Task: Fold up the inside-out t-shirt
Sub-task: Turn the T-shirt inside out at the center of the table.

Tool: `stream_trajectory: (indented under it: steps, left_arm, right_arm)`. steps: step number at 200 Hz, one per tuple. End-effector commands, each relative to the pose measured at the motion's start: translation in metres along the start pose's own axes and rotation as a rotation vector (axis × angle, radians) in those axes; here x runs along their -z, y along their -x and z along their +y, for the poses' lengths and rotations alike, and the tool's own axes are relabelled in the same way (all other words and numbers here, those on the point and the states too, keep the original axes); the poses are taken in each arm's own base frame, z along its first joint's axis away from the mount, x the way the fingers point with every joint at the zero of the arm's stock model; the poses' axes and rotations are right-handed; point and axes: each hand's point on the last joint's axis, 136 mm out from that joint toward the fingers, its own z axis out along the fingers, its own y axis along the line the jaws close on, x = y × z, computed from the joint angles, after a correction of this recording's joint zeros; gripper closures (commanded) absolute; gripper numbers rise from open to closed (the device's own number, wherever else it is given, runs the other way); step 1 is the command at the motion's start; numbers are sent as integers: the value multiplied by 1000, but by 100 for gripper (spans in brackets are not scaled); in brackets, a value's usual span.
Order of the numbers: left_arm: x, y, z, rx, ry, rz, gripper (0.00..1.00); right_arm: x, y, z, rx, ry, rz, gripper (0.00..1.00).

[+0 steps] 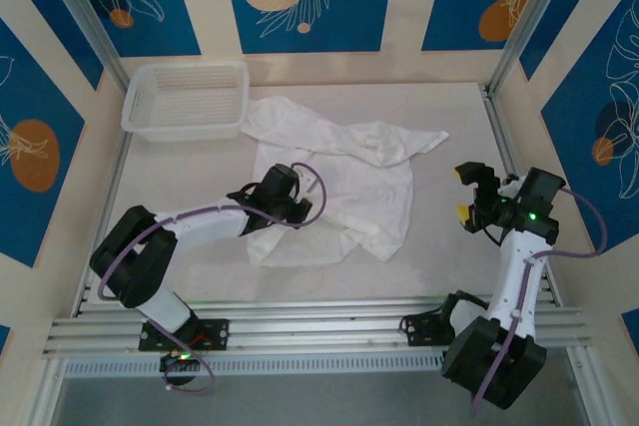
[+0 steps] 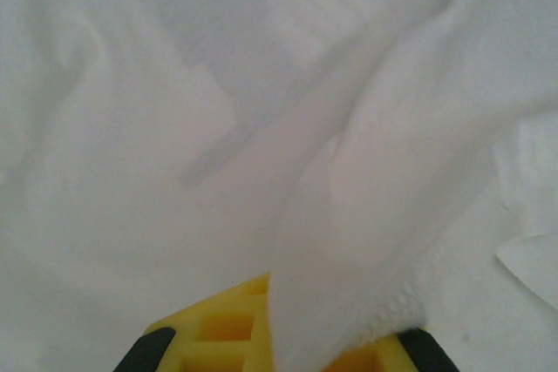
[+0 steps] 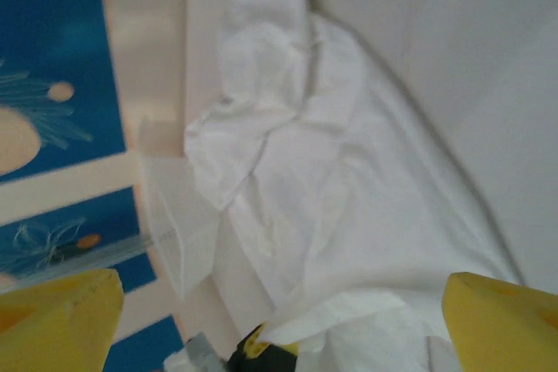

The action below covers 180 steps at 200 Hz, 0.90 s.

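Observation:
The inside-out t-shirt (image 1: 349, 172) lies crumpled on the white table, one sleeve reaching toward the back right. My left gripper (image 1: 300, 209) rests on its near left part, shut on a fold of the cloth. In the left wrist view the white cloth (image 2: 261, 111) rises as a ridge from between the yellow fingers (image 2: 218, 333). My right gripper (image 1: 462, 194) hangs open to the right of the shirt, apart from it. In the right wrist view its yellow fingertips (image 3: 61, 320) stand wide, with the shirt (image 3: 331, 180) beyond them.
A white plastic mesh basket (image 1: 187, 99) stands at the back left, touching the shirt's far edge, and also shows as the basket (image 3: 170, 215) in the right wrist view. Metal frame rails (image 1: 300, 331) run along the near edge. Patterned walls close in the table.

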Motion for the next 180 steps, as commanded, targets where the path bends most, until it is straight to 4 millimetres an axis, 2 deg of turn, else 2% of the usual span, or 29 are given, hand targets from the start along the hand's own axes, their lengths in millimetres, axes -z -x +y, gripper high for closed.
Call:
stream_trajectory:
  steps: [1, 15, 24, 40, 55, 65, 81, 89, 95, 115, 123, 141, 157, 167, 180]
  left_arm:
    - [15, 19, -15, 29, -91, -28, 100]
    - [25, 36, -19, 46, -107, -47, 100]
    - [32, 48, -22, 51, -114, -63, 100]
    - [46, 68, -23, 63, -109, -85, 100]
    - [59, 81, -23, 68, -105, -101, 100]
    - [68, 88, -25, 69, -115, -113, 100]
    - [80, 98, -30, 69, -140, -134, 100]
    - [85, 101, -32, 70, -149, -140, 100]
    - [88, 102, -33, 72, -151, -144, 100]
    - [98, 108, -36, 84, -161, -162, 100]
    - [101, 110, -39, 85, -178, -164, 99]
    - [108, 113, -46, 75, -211, -163, 98]
    - [113, 114, -46, 66, -206, -160, 98]
    - [117, 115, -47, 59, -211, -161, 98]
    - [121, 116, -48, 49, -213, -165, 98]
  right_arm:
    - [-2, -47, 53, 298, 131, 120, 11]
    - [-16, -99, 57, 511, 114, 210, 16]
    - [-25, -131, 53, 623, 113, 263, 22]
    - [-42, -178, 35, 772, 121, 308, 40]
    - [-60, -222, 21, 922, 186, 329, 61]
    - [-73, -245, 10, 1029, 205, 307, 73]
    - [-92, -276, 6, 1158, 268, 252, 93]
    - [-101, -289, 10, 1215, 322, 225, 100]
    - [-108, -297, 14, 1265, 342, 199, 100]
    - [-145, -300, 27, 1392, 278, 56, 100]
    - [-162, -295, 33, 1423, 239, -20, 100]
    - [-203, -269, 39, 1431, 144, -133, 100]
    - [-230, -241, 46, 1401, 103, -173, 100]
    - [-241, -227, 54, 1409, 89, -192, 100]
    - [-246, -220, 66, 1434, 103, -196, 100]
